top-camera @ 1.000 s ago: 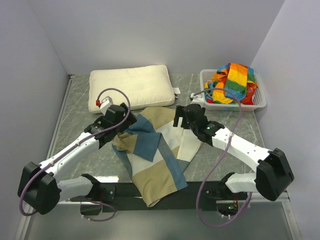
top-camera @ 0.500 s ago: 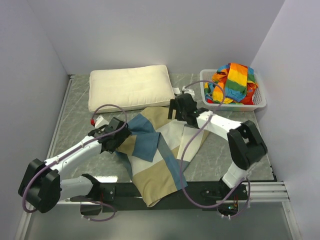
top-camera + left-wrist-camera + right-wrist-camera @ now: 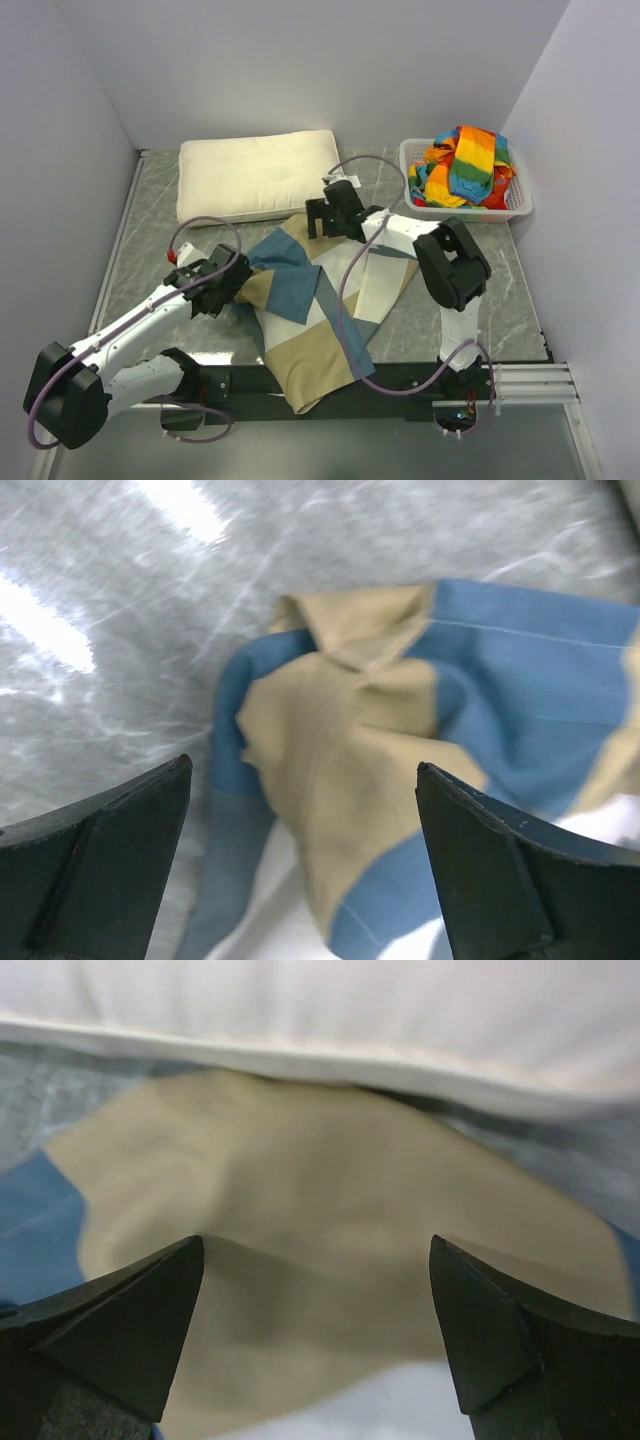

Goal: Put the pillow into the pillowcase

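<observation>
The cream-white pillow (image 3: 258,177) lies at the back left of the table; its long edge fills the top of the right wrist view (image 3: 330,1010). The blue, tan and off-white pillowcase (image 3: 310,305) lies crumpled in the middle, running down to the near edge. My left gripper (image 3: 228,290) is open over its left edge, above a tan and blue fold (image 3: 340,770). My right gripper (image 3: 318,222) is open over the tan far end of the pillowcase (image 3: 300,1250), close to the pillow's near edge. Neither holds anything.
A white basket (image 3: 512,205) at the back right holds a rainbow-striped cloth (image 3: 465,165). White walls close in the left, back and right. Grey marbled tabletop (image 3: 150,250) shows left of the pillowcase. A black rail (image 3: 400,378) runs along the near edge.
My right gripper has moved left and back, from the pillowcase's right side to its far end by the pillow. My left gripper has drawn back toward me, down the pillowcase's left edge.
</observation>
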{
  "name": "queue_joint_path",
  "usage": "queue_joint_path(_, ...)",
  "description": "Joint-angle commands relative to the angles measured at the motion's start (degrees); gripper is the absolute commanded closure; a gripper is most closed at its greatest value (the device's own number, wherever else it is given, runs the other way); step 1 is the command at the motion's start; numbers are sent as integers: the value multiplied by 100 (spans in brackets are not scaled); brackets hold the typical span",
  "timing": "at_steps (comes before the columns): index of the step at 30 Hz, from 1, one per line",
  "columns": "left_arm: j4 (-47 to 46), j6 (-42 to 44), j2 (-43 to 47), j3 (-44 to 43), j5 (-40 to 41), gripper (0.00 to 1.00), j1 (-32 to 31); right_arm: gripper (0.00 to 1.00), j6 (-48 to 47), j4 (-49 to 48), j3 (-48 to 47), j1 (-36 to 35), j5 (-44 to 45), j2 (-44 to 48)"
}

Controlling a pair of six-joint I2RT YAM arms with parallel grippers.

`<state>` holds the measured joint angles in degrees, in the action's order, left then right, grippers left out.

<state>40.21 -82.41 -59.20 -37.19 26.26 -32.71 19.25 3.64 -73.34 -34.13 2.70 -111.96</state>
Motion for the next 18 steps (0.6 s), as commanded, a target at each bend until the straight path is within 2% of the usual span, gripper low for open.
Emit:
queue_joint_path(1,-293,-152,-267,212,-182,1,-16,0,-430,267,-978,-453,283,-466)
queue_joint_path(3,-486,-117,-382,291,-200,1,-8,0,-396,444,-1208,-472,424,-772)
queue_joint_path(6,-1022,276,-434,283,-305,12,115,1,-263,909,-1603,-472,643,-1125)
queue_joint_path(7,-1241,409,-452,222,-349,29,168,1,-263,945,-1683,-472,688,-1170)
queue_joint_path(9,-1479,699,-478,168,-489,52,404,7,-246,1042,-1675,-454,932,-1231)
queue_joint_path(10,-1576,909,-496,107,-543,75,519,10,-246,1112,-1683,-446,995,-1249)
queue_joint_path(11,-1629,1024,-522,89,-613,85,659,20,-246,1147,-1649,-393,1048,-1249)
queue_joint_path(12,-1734,1269,-540,46,-848,99,1000,26,-228,1183,-1544,-367,1092,-1223)
queue_joint_path(13,-1762,1376,-531,28,-955,99,1195,36,-211,1183,-1473,-323,1118,-1136)
queue_joint_path(14,-1788,1577,-523,1,-1043,99,1571,54,-141,1183,-1290,-227,1136,-1083)
queue_joint_path(15,-1806,1666,-514,-68,-1201,99,1775,62,-114,1148,-1166,-182,1171,-1004)
queue_joint_path(16,-1832,1754,-488,-121,-1254,99,1951,79,-79,1130,-1043,-121,1189,-820)
queue_joint_path(18,-1867,1939,-470,-296,-1412,99,2391,92,44,1078,-683,29,1250,-504)
